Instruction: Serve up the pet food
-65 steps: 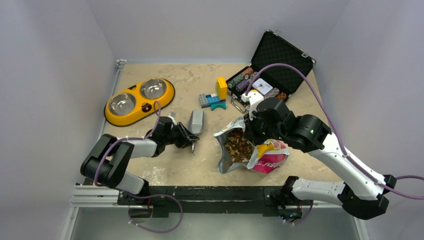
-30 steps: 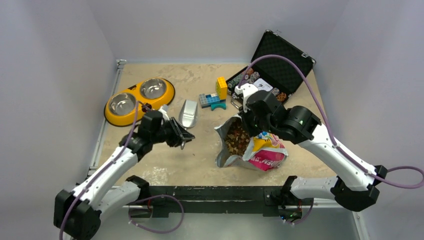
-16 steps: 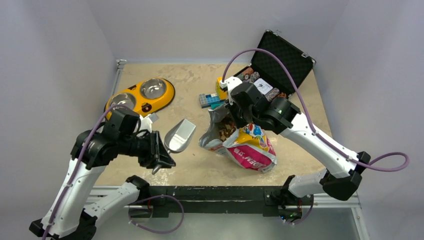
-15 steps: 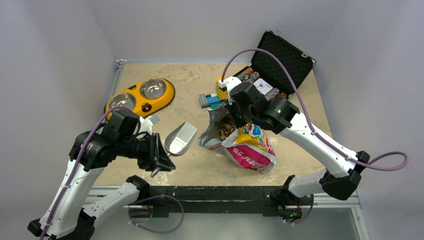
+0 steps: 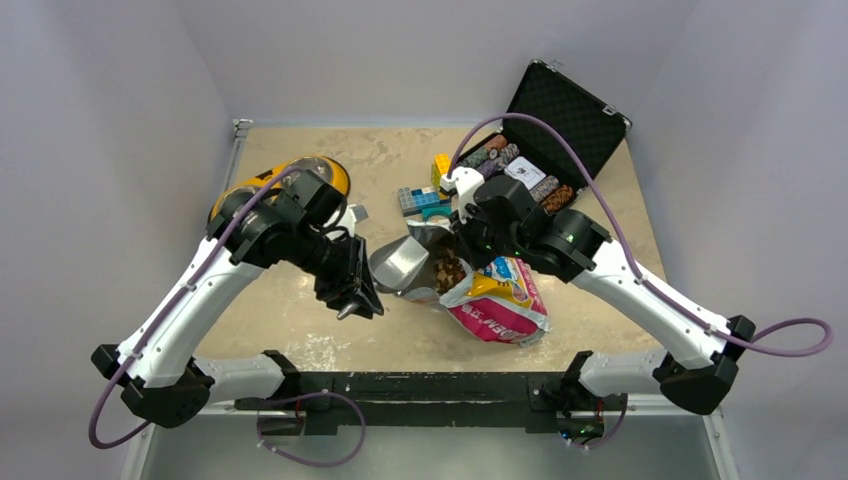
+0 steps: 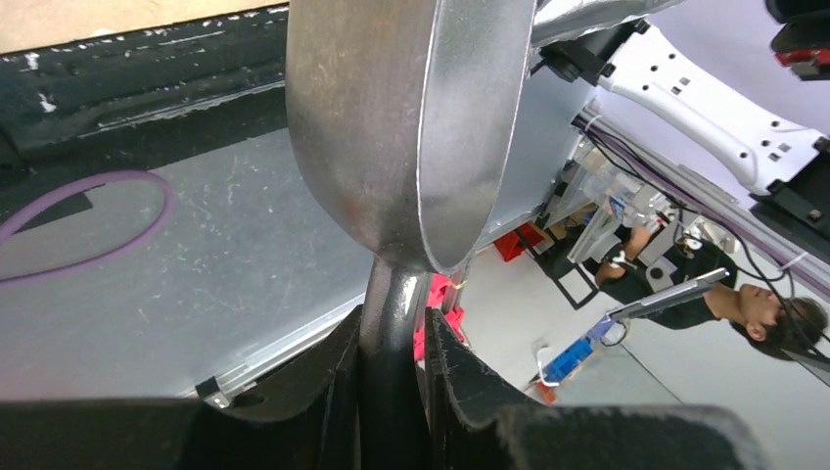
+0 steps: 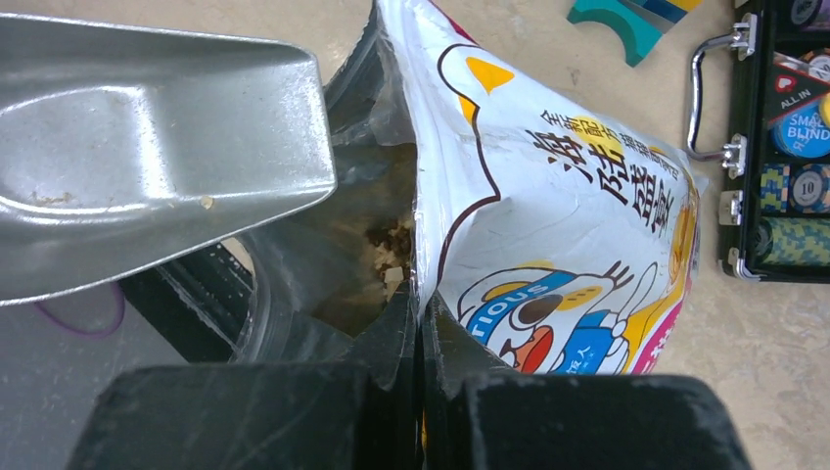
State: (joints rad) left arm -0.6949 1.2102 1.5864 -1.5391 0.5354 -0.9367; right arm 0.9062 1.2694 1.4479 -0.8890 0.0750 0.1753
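Note:
The pet food (image 5: 447,270) is brown kibble inside the open glossy bag (image 5: 496,298); it also shows deep in the bag's mouth in the right wrist view (image 7: 391,257). My right gripper (image 5: 468,238) (image 7: 419,323) is shut on the bag's upper edge (image 7: 548,196) and holds the mouth open. My left gripper (image 5: 352,296) (image 6: 393,328) is shut on the handle of a metal scoop (image 5: 398,262) (image 6: 401,127). The scoop's mouth is at the bag's opening, and its bowl (image 7: 147,147) holds only a crumb or two.
A yellow double pet bowl (image 5: 330,178) lies at the back left, mostly behind my left arm. Yellow and blue toy bricks (image 5: 428,194) sit behind the bag. An open black case of poker chips (image 5: 545,140) stands at the back right.
My left arm has lifted the scoop from the table to the bag's mouth. My right gripper has kept hold of the bag's edge and shifted it slightly.

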